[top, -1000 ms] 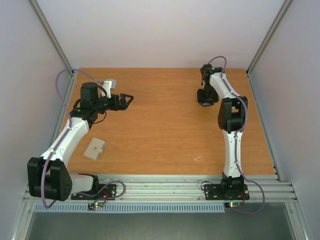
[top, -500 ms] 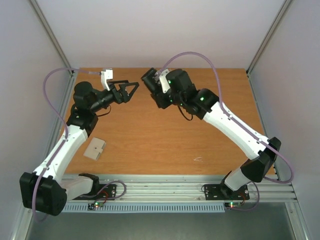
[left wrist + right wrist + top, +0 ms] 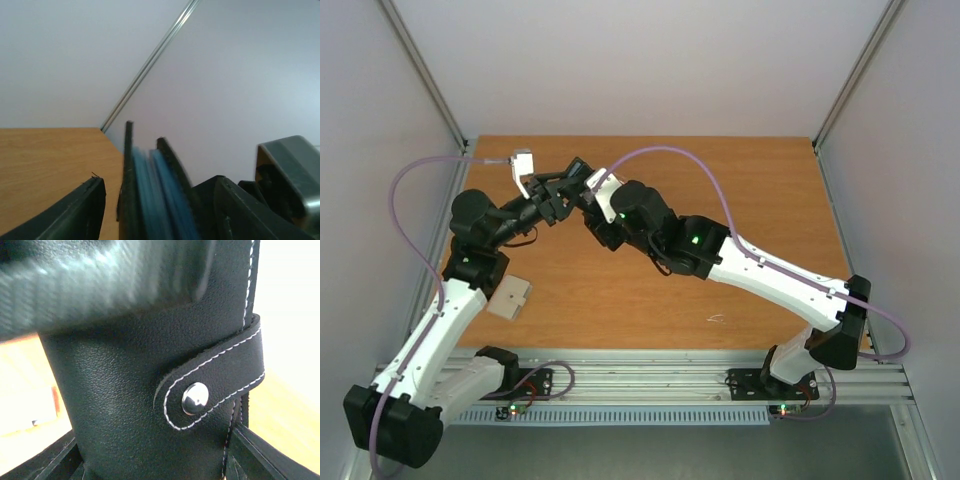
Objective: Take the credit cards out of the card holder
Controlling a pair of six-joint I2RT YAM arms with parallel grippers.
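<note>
**A:** top view, what moved?

**B:** half a second back the right arm was swinging the card holder (image 3: pixel 578 177) in over the table (image 3: pixel 740 200), with the left gripper (image 3: pixel 558 192) waiting apart. Now they've met just left of centre. The left gripper is nose to nose with the right gripper (image 3: pixel 586 196), and the holder is between them, off the table

**A:** cards?

**B:** one pale card (image 3: pixel 510 297) lies flat by the left arm, same spot as a second ago. The rest are presumably inside

**A:** left wrist?

**B:** holder is edge-on between the left fingers (image 3: pixel 82 210): black covers with blue layers between. It's blurred, so could be lining or card edges, can't tell. There's a gap on one side, so the jaws look spread around it, not clamped on anything

**A:** right wrist?

**B:** leather face fills the frame. Right fingers (image 3: pixel 262 455) sit either side at the bottom, closed tight on the holder. Snap strap (image 3: pixel 195 397) is buttoned

**A:** meaning?

**B:** handover pose reached, no card pulled here yet. My read is that the left has to grip the whole holder, covers and all. The right must hold firm until the left has it, and the buttoned strap may squeeze the stack and make it drag
</note>
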